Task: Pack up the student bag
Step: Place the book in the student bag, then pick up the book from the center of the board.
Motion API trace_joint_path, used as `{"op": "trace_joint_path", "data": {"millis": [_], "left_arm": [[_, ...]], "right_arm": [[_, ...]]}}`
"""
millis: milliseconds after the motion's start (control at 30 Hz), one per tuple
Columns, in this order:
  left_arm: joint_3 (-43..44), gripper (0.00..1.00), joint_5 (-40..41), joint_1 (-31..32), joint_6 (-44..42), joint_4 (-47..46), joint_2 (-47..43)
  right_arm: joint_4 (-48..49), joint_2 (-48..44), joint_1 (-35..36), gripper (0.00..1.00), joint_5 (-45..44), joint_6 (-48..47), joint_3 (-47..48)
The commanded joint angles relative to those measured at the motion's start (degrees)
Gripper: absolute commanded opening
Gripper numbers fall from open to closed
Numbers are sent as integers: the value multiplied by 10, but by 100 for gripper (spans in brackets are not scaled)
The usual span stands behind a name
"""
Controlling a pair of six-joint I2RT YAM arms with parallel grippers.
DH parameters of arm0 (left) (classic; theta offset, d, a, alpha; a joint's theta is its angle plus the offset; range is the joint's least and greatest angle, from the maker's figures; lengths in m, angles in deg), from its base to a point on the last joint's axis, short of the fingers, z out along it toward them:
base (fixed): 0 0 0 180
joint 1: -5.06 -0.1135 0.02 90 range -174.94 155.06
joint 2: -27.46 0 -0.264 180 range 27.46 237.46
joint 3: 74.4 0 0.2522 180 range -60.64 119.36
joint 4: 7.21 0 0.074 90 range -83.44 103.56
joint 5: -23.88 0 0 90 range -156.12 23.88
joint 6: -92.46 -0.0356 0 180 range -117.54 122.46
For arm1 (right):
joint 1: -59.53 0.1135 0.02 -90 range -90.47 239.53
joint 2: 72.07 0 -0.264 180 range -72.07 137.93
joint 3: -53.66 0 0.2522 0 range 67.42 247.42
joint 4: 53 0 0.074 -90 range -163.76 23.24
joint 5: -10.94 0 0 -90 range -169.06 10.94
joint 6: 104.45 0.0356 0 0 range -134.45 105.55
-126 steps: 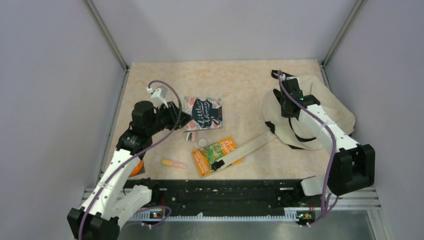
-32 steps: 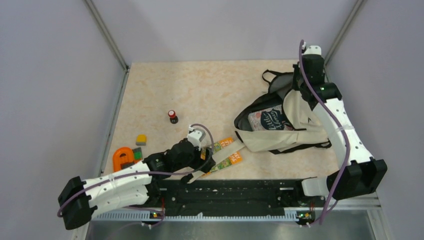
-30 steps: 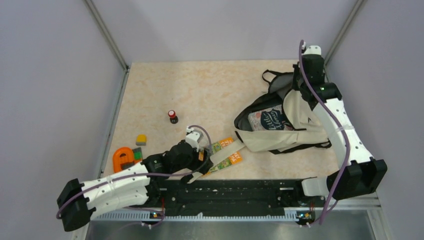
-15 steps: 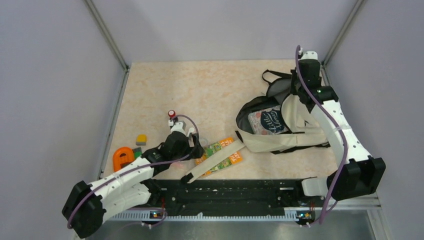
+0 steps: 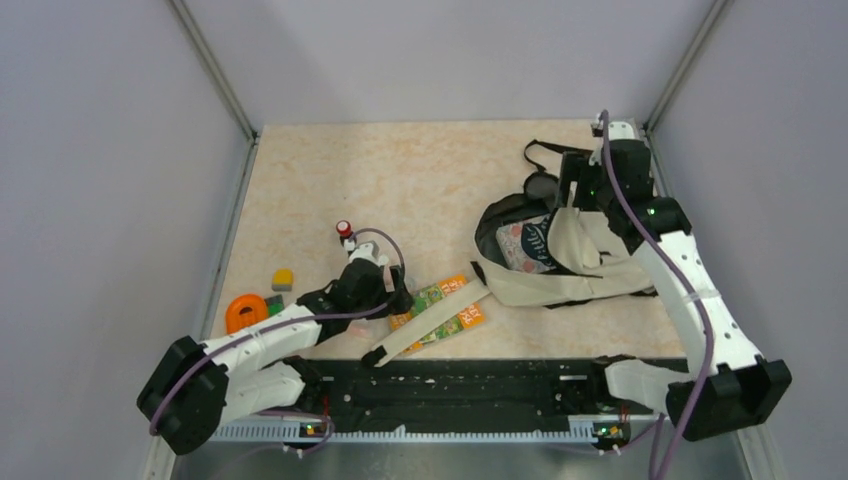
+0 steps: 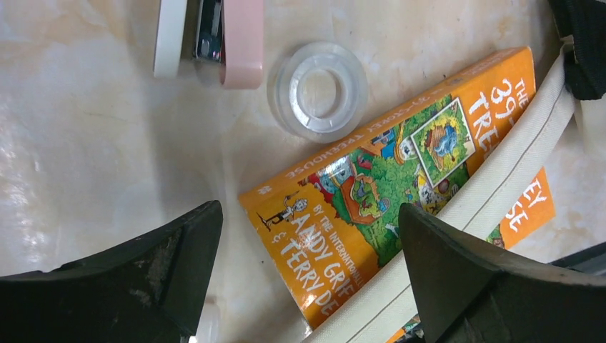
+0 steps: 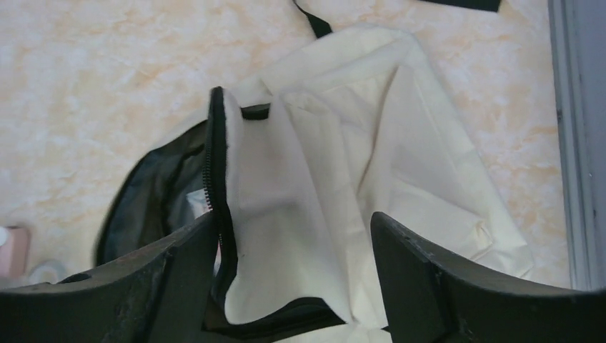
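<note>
The cream student bag [image 5: 600, 262] lies at the right with its black-lined mouth open toward the left. A "Little" titled book [image 5: 522, 245] shows inside it. My right gripper [image 5: 566, 200] hovers over the bag's top. In the right wrist view it is open [image 7: 294, 232], with the cream flap [image 7: 321, 179] loose between the jaws. An orange book [image 6: 371, 200] lies on the table with a bag strap [image 6: 500, 214] across it. My left gripper [image 6: 307, 225] is open just above that book's [image 5: 440, 305] left end, holding nothing.
A clear tape roll [image 6: 318, 89] and a pink-and-white stapler [image 6: 214, 36] lie beside the orange book. A small red-capped bottle [image 5: 343, 229], a yellow block [image 5: 283, 278] and an orange tape dispenser [image 5: 245, 312] sit at the left. The bag nearly touches the right wall.
The right gripper has opened and let go of the bag flap, and its arm has risen higher over the bag. The left gripper has come down to the orange book's end.
</note>
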Motion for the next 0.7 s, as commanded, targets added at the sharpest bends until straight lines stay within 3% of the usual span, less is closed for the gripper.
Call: {"op": "trace_joint_path", "data": {"millis": [0, 267, 500, 667], "left_arm": [[42, 97, 30, -2, -50, 17, 17], [43, 97, 22, -2, -58, -6, 31], [35, 90, 13, -2, -34, -20, 44], [13, 77, -6, -2, -18, -38, 34]], "right_arm": [[-7, -77, 74, 78, 10, 33, -2], [57, -117, 270, 81, 66, 159, -116], [210, -116, 460, 79, 51, 318, -275], [232, -115, 483, 74, 0, 392, -357]]}}
